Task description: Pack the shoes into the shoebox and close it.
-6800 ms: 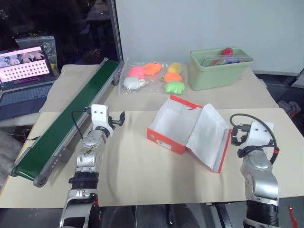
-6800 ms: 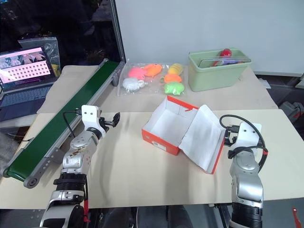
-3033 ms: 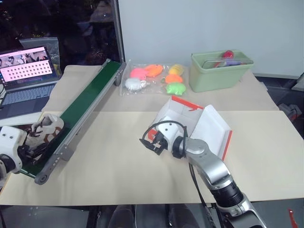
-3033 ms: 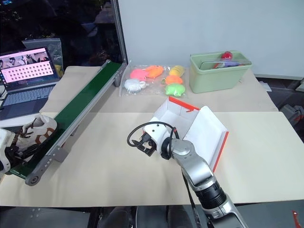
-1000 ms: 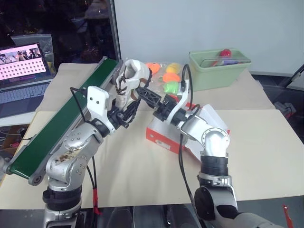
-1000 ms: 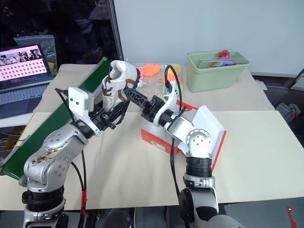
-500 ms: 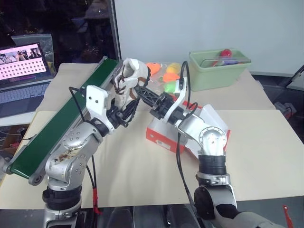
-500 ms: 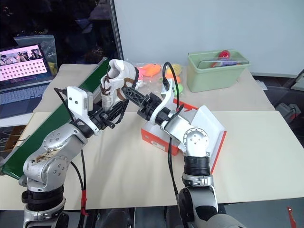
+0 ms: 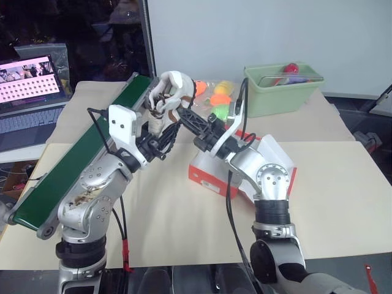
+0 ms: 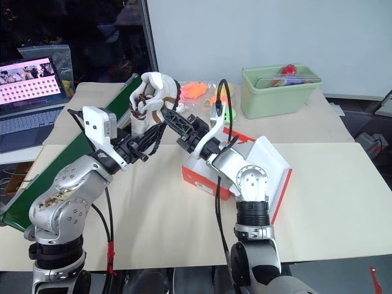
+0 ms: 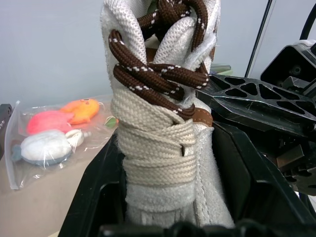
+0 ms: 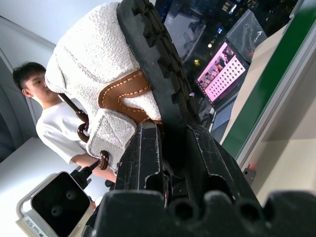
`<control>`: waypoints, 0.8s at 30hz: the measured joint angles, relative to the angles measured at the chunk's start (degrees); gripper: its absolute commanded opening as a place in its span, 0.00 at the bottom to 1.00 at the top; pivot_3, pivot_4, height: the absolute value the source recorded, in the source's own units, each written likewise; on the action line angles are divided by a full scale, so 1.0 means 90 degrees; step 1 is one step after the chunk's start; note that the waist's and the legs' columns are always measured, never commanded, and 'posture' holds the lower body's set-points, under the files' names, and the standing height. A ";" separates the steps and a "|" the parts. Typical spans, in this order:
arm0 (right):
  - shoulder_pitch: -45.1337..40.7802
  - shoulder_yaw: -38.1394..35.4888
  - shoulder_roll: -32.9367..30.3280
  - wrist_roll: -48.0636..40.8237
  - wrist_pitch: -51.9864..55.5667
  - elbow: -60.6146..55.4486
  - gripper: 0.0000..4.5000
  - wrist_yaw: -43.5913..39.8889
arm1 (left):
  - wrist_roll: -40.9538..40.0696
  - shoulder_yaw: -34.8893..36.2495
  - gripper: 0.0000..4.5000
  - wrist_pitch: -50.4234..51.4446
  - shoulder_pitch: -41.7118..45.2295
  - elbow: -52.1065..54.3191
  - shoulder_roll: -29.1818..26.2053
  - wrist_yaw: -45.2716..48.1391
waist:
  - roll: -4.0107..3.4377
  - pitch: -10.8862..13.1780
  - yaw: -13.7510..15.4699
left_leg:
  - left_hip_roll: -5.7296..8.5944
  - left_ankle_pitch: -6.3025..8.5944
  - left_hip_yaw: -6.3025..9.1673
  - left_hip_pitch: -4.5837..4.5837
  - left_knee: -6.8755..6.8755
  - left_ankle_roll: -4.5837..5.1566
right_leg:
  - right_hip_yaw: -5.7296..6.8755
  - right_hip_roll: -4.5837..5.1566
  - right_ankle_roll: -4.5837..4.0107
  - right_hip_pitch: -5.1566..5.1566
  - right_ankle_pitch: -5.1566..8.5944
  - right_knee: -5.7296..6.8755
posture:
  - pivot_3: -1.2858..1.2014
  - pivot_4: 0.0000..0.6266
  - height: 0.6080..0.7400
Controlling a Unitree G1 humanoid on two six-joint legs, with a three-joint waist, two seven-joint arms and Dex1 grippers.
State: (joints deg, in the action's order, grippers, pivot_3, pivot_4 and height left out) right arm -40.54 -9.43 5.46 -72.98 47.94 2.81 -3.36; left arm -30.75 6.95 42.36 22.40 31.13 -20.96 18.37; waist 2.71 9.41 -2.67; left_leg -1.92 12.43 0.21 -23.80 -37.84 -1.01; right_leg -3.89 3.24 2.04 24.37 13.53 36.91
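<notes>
A white sneaker with brown laces (image 9: 172, 87) is held up in the air between both arms, to the left of the shoebox. My left gripper (image 9: 160, 130) is shut on its lower end, with the laced upper (image 11: 163, 123) standing between the black fingers (image 11: 97, 187). My right gripper (image 9: 185, 115) reaches in from the right and is shut on the shoe's black sole (image 12: 150, 54). The orange-red shoebox (image 9: 207, 178) stands open on the table under my right arm, its lid (image 9: 278, 160) flipped back to the right. I see no shoe in the part of the box that shows.
A green conveyor belt (image 9: 73, 162) runs along the table's left side, with a laptop (image 9: 30, 73) beyond it. Bagged foam toys (image 9: 215, 98) and a pale green bin (image 9: 283, 89) sit at the back. A person (image 12: 49, 123) stands behind in the right wrist view.
My right gripper's fingers stood wide apart by the shoe a second ago and have closed on its sole. In that second the left gripper has kept its hold and stayed in place.
</notes>
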 measured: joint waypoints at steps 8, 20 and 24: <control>-0.0002 0.0198 0.0000 0.0208 -0.0126 -0.0001 0.05 0.0119 | 0.0446 -0.0401 0.96 -0.0264 -0.0175 -0.0068 -0.0383 0.0161 | -0.0002 0.0001 0.0007 | 0.0001 0.0000 0.0000 -0.0001 0.0001 0.0000 | 0.0000 0.0000 0.0000 0.0001 0.0000 -0.0001 | 0.52 0.24 0.92; -0.1062 -0.0267 -0.0395 0.1294 -0.1140 0.0825 0.05 0.0687 | 0.0594 -0.0706 0.98 -0.0420 -0.0577 -0.0113 -0.0488 0.0542 | -0.0016 0.0010 0.0036 | 0.0006 0.0000 -0.0002 -0.0008 0.0001 0.0000 | 0.0001 0.0006 0.0002 0.0001 0.0001 -0.0009 | 0.52 0.24 0.92; -0.1294 -0.0409 -0.1129 0.1902 -0.1204 0.0884 0.05 0.0914 | 0.0509 -0.1073 0.98 -0.0466 -0.0751 -0.0115 -0.0495 0.0929 | -0.0023 0.0015 0.0065 | 0.0007 0.0000 -0.0001 -0.0029 0.0001 0.0000 | 0.0005 0.0009 0.0004 0.0015 0.0001 -0.0017 | 0.52 0.24 0.92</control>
State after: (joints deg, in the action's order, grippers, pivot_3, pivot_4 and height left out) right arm -52.19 -13.11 -4.70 -55.87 37.10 10.77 4.87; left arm -26.17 -2.70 38.16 15.64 30.10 -25.42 26.73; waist 2.50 9.55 -2.09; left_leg -1.85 12.43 0.20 -24.06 -37.83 -1.00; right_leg -3.85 3.33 2.07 24.50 13.54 36.76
